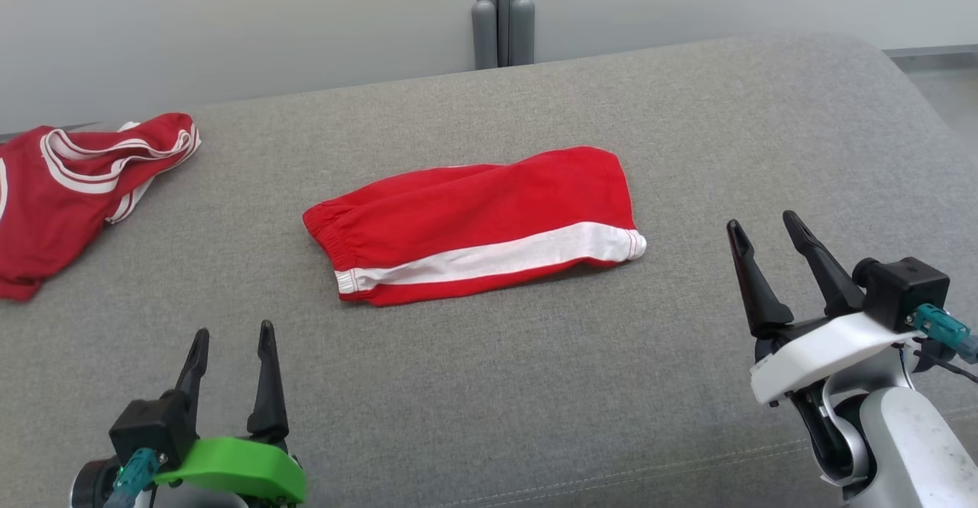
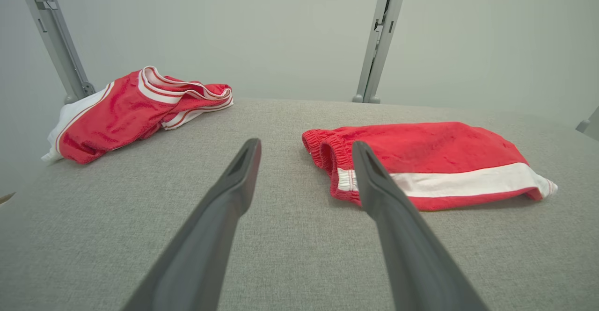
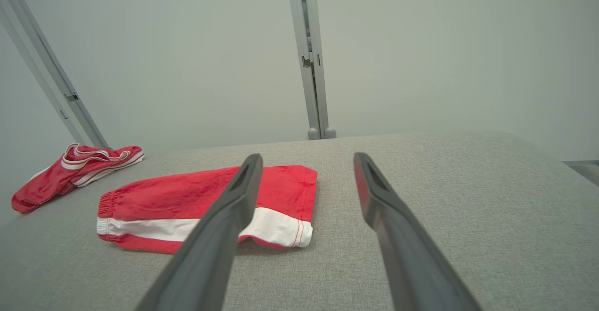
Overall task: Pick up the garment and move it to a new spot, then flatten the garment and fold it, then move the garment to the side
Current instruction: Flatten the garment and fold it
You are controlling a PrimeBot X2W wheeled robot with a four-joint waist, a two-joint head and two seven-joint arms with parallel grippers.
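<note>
Head view gives you the folded red shorts (image 1: 474,221), white stripe along the near edge, lying flat in the middle of the grey cushion (image 1: 535,401). Your left gripper (image 1: 234,330) and right gripper (image 1: 762,220) both stand spread wide, holding nothing, clear of the shorts. A second red garment (image 1: 69,187) lies crumpled at far left.

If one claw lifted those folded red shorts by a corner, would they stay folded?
Probably not: the red shorts are soft cloth with a gathered waistband, so layers would likely sag open. Pushed, they would probably bunch rather than slide, as the grey cushion looks coarsely woven.
</note>
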